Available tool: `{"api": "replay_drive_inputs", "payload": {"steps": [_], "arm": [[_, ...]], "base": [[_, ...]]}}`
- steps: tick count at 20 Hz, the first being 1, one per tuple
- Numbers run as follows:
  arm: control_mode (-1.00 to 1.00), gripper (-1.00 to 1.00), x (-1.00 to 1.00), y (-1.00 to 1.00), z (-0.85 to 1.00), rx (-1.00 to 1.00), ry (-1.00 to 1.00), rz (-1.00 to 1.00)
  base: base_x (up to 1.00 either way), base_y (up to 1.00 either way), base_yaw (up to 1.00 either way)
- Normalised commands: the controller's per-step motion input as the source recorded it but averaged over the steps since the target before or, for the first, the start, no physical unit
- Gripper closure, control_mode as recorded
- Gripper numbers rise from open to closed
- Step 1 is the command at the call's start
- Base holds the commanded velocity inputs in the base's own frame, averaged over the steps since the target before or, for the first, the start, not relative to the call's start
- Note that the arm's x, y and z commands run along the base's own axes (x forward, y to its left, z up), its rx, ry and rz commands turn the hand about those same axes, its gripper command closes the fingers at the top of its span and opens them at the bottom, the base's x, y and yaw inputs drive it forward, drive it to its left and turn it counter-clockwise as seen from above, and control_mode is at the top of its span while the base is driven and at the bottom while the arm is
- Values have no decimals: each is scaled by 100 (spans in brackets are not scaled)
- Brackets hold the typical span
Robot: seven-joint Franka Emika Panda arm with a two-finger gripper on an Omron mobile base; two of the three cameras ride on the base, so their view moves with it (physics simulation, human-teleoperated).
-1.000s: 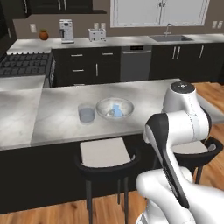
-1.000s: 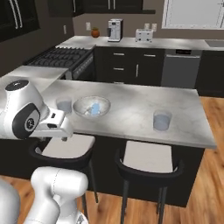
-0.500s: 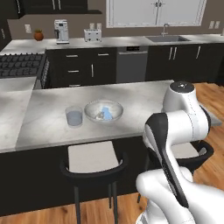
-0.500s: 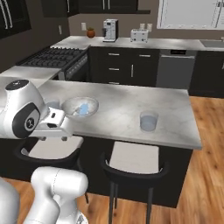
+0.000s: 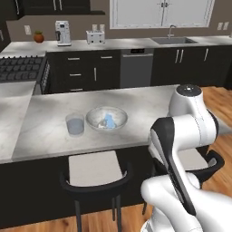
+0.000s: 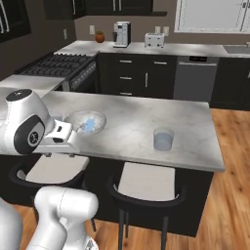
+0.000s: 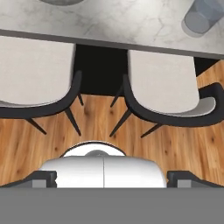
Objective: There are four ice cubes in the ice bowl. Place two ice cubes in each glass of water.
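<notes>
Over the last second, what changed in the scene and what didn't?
Only the base drove: both base views slid sideways along the island, so the camera moved, not the objects. The wide mottled grey-white bowl keeps its pale-blue ice cubes; the short clear tumblers stay on the grey marble counter. Nothing was grasped or released.

- My arm (image 5: 181, 149): glossy white shells, rounded and bulbous, no cables or screws that I can make out.
- Dark, near-black band runs along the link in the left base view, tapering where the shells meet.
- Top joint cap (image 5: 188, 89): dark grey disc with a small pale dot at its centre.
- From the right base view, the joint housing (image 6: 24, 128) is a white sphere with a black ring inset on its side face and a grey cap on top.
- White boxy wrist block (image 6: 59, 137) with small dark marks; too small to read.
</notes>
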Motion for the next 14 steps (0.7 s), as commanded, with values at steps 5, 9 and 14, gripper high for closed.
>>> {"api": "replay_drive_inputs", "payload": {"steps": [5, 9, 14], "arm": [[100, -100, 0, 0, 0, 0, 0, 0], [100, -100, 0, 0, 0, 0, 0, 0], [-100, -100, 10, 0, 0, 0, -1, 0]], "base": [[37, 0, 0], [35, 0, 0], [14, 0, 0]]}}
